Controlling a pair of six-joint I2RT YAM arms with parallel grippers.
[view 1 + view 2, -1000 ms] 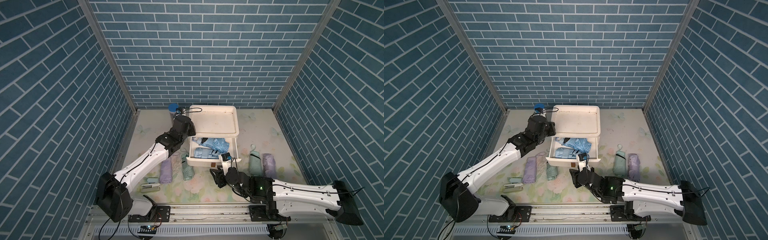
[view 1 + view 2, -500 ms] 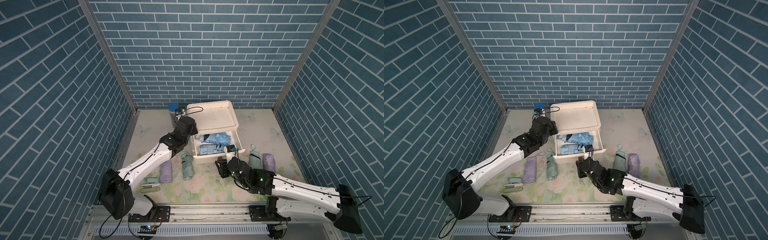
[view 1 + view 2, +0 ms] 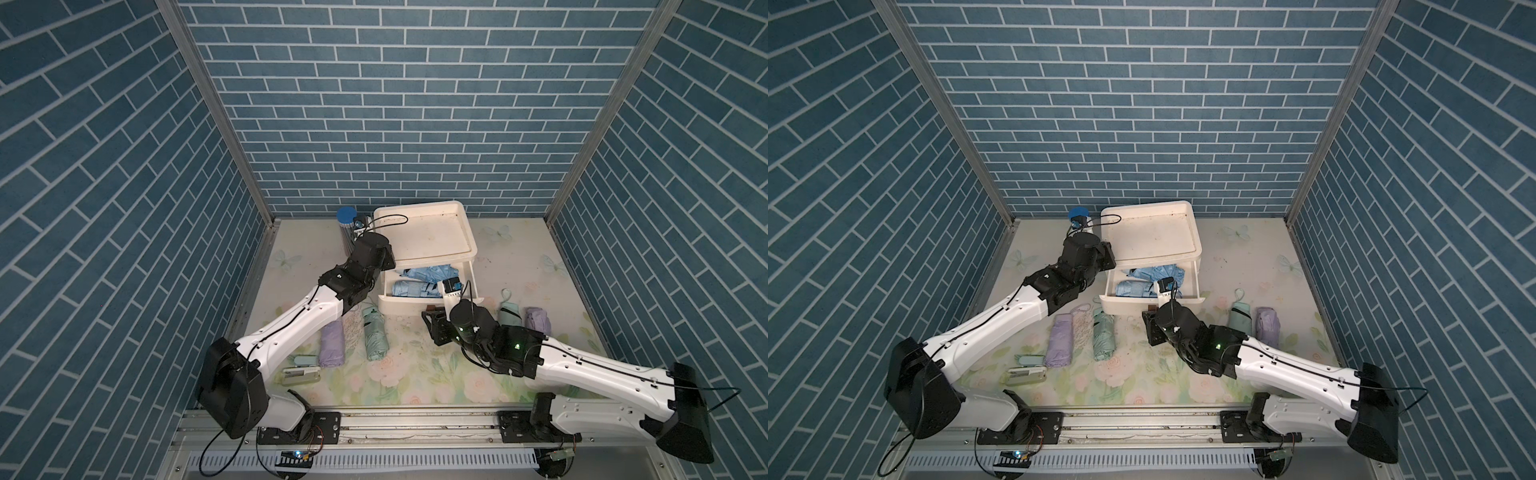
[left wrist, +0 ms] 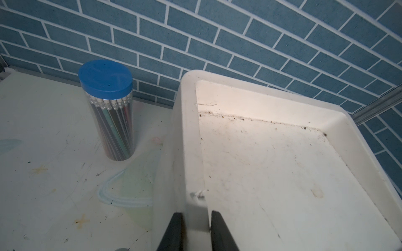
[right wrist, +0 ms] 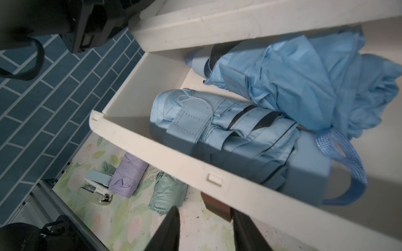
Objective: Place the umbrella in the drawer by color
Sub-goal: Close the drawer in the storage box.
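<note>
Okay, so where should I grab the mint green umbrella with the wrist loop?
Mint green umbrella: probably grip the folded body mid-length from above, jaws across its short width, since it lies flat. The purple umbrella lies close alongside, so clearance looks tight.

Left fingers (image 3: 389, 261): at the drawer unit (image 3: 424, 245) side rim, largely hidden by the wrist.
Right fingers (image 3: 428, 324): at the open drawer (image 3: 411, 302) front.
Blue umbrellas (image 3: 419, 280): two, in the drawer, just beyond the right fingers.
Green umbrella (image 3: 376, 336), purple umbrella (image 3: 331, 345): on the surface (image 3: 415, 374), beside the right fingers, toward the left arm.
Pencil tub (image 3: 347, 226): upright, just beyond the left fingers.
</note>
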